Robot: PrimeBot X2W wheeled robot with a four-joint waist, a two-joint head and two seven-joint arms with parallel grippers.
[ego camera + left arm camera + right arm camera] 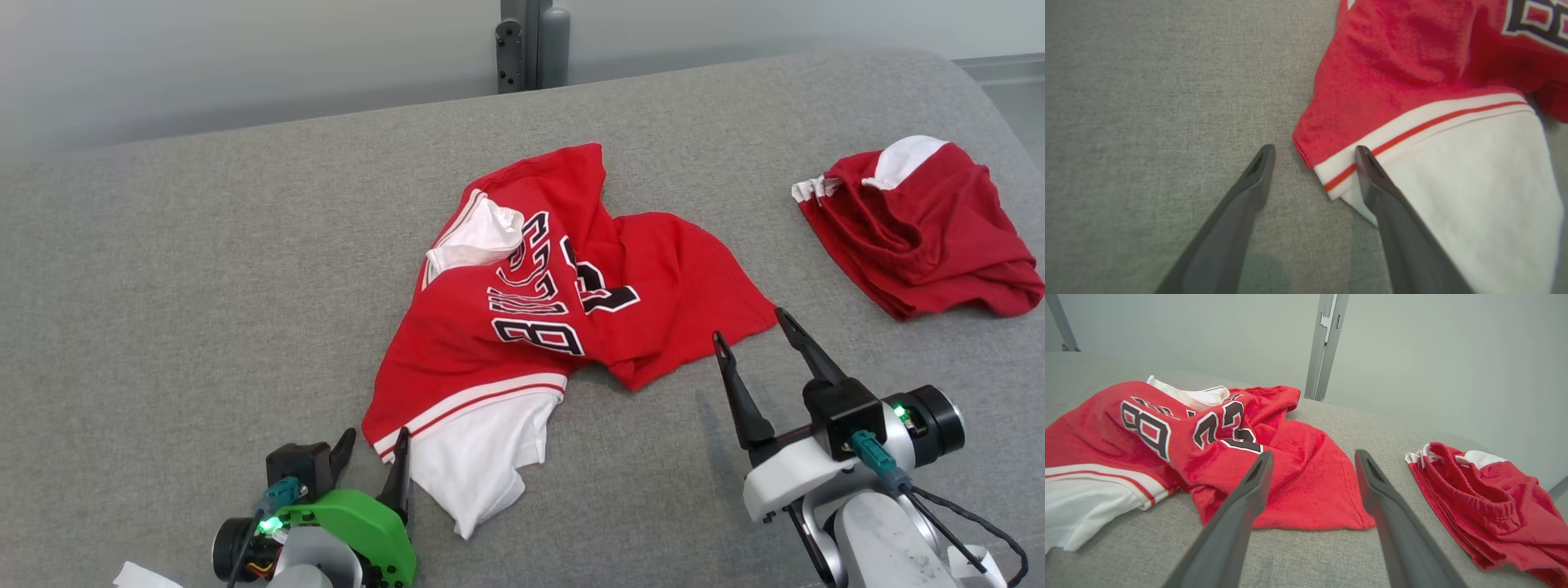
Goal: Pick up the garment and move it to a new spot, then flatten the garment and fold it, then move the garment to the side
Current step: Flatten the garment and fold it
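While left fingers (1249, 196), right fingers (1249, 490) gape | jersey (490, 359) hem (maybe touched) | cushion (163, 286) spreads left

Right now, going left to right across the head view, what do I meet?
left gripper -> red and white jersey -> right gripper -> red shorts

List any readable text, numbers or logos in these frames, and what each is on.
"23": black number edged in white, on the red jersey, clearest in the right wrist view.
"B": large first letter of a word beside that number on the same jersey; the letters after it run into creases and cannot be read with confidence.
Second red garment: no text visible.
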